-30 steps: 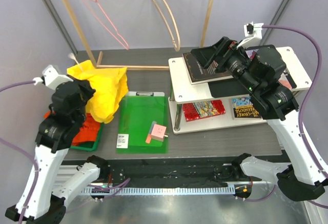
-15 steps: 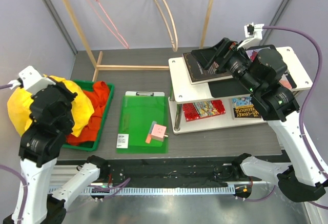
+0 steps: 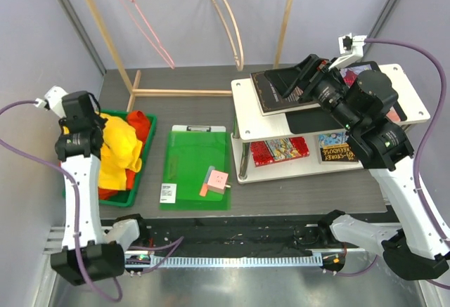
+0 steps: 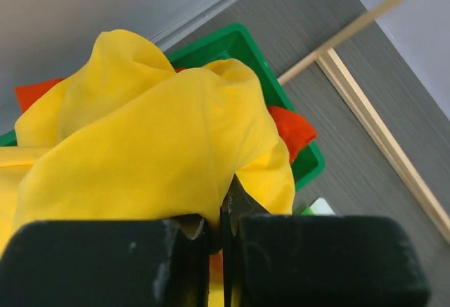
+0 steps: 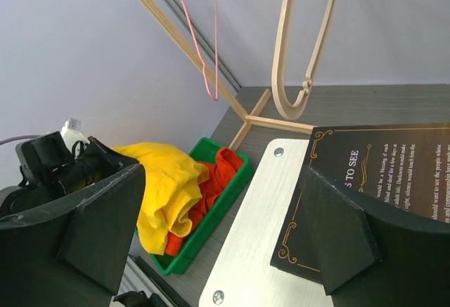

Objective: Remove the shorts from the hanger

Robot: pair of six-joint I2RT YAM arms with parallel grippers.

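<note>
Back over the tray, left claw pinches crumpled yellow shorts.

Matt cloth shorts, smooth plastic tray

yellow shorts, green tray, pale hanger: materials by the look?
The yellow shorts look like soft matte cloth, draping in loose folds. The green tray is probably moulded plastic: smooth, slightly glossy, rounded rim. The pale hanger seems bent wood, tan, unpainted.

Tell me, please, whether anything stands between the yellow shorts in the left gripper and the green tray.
Nothing visible does. The left gripper holds the yellow shorts over the green tray, and they drape into it; only the orange-red shorts lie underneath, in the same tray.
</note>
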